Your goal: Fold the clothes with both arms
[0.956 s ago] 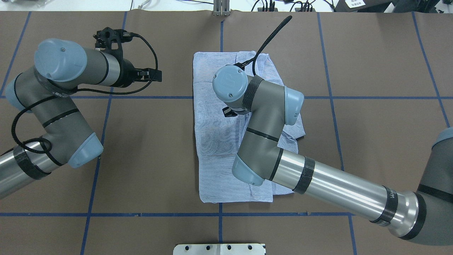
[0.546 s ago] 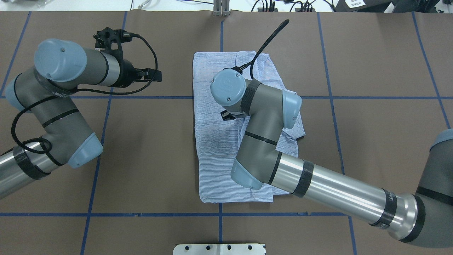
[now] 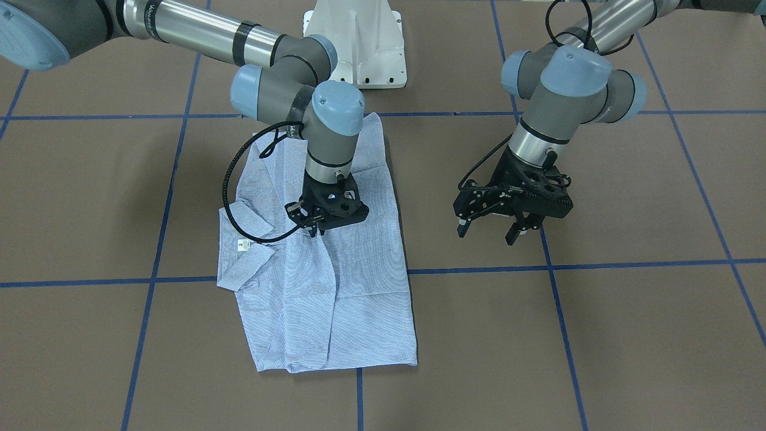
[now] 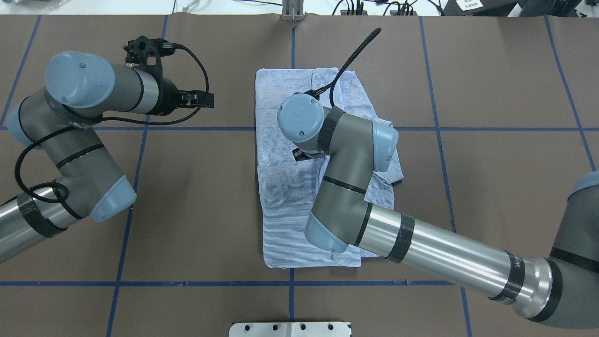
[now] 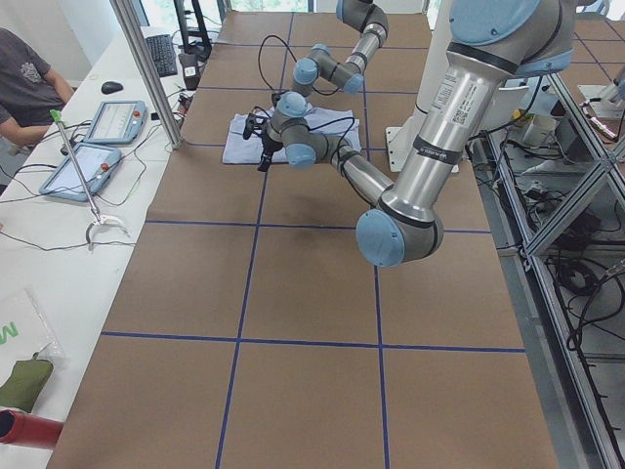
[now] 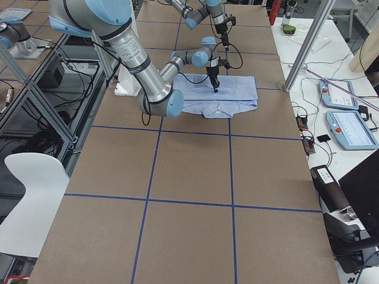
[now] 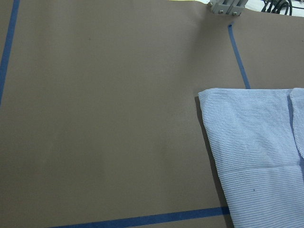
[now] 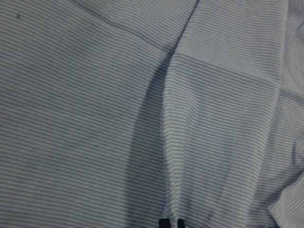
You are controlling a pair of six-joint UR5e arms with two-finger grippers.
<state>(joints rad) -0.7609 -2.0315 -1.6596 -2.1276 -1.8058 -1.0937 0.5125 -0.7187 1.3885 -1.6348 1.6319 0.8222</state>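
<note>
Blue-striped shirt (image 3: pixel 353 299) is lying half-folded mid-surface (image 3: pixel 598 329). Right fingers (image 3: pixel 312 230) are pinching its centre crease; left fingers (image 3: pixel 513 233) are hanging spread, empty. I'd be lifting slowly, keeping the fold straight.

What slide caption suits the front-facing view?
Right pincer pinches a fold of the striped shirt; left pincer hangs open beside it.

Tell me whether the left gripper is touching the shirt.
No: in the front-facing view the left gripper hangs open over the bare brown table, well clear of the shirt.
</note>
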